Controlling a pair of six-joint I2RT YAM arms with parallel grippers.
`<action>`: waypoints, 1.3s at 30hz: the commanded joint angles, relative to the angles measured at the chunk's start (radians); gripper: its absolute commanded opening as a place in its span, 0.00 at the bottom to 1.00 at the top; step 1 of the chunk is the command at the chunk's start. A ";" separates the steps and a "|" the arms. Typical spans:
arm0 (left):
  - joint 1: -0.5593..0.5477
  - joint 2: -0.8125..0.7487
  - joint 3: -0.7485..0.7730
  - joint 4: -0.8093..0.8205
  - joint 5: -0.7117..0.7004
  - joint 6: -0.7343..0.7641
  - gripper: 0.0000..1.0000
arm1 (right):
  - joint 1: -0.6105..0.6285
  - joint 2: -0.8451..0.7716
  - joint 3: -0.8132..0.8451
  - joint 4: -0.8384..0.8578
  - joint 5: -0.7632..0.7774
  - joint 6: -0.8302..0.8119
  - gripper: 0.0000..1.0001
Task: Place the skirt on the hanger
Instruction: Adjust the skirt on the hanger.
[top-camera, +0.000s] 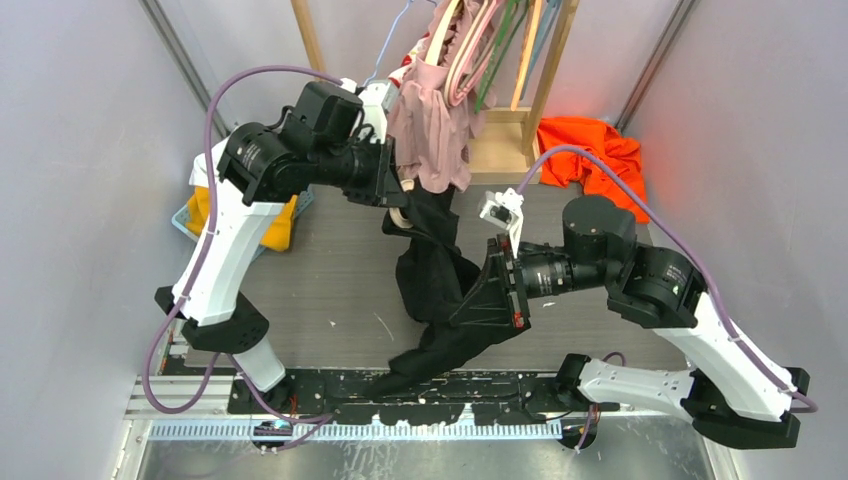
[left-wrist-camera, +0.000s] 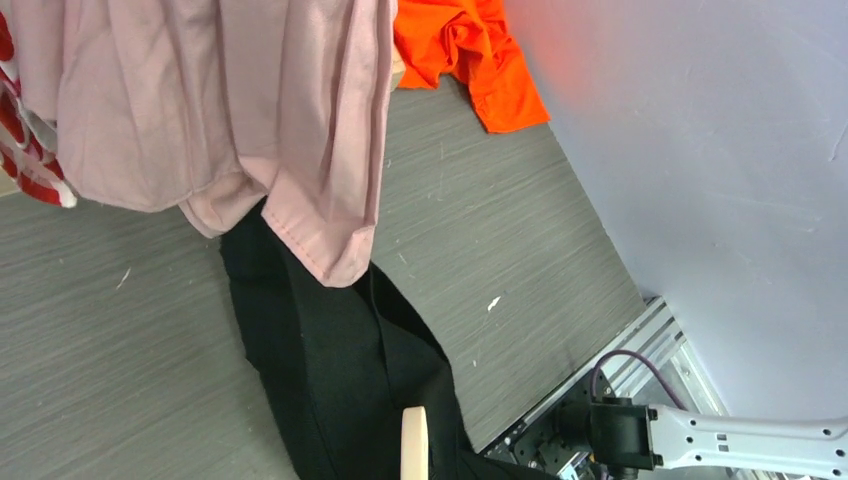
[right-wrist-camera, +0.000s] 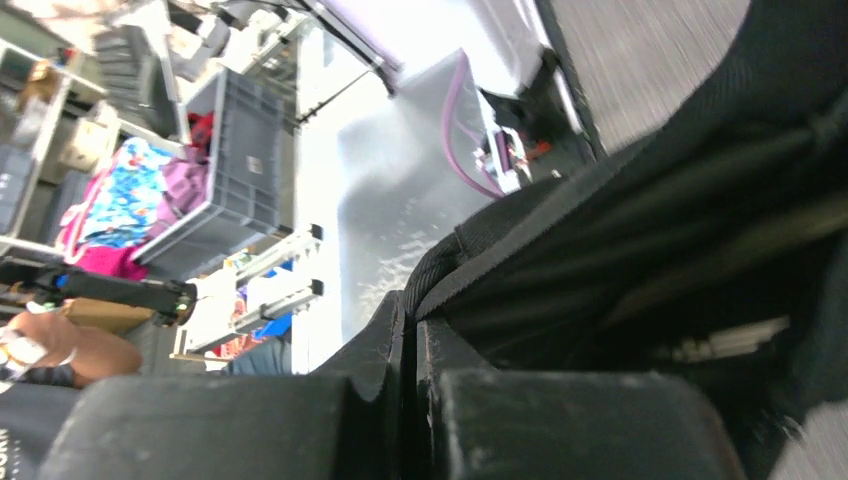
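Black skirt strung between both arms

The right end effector (top-camera: 470, 305) is clenched on a seamed edge of the black skirt (top-camera: 435, 275). From there the skirt rises to the left end effector (top-camera: 395, 190) and trails down to the near edge of the tabletop (top-camera: 330, 270). The left one is clamped too; the hanger (left-wrist-camera: 414, 440), a pale tip, shows against the skirt. A pink garment (top-camera: 430, 120) hangs just beyond, and an orange cloth (top-camera: 590, 150) lies far right
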 joint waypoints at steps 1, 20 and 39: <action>0.007 -0.023 0.027 0.012 -0.059 0.022 0.07 | -0.002 0.027 0.119 0.188 -0.197 0.037 0.01; -0.003 -0.139 -0.079 -0.013 -0.040 0.011 0.07 | -0.511 0.137 -0.195 0.047 -0.190 -0.027 0.02; -0.006 -0.148 -0.094 0.093 0.178 -0.056 0.07 | -0.377 0.400 -0.471 0.603 -0.006 0.213 0.03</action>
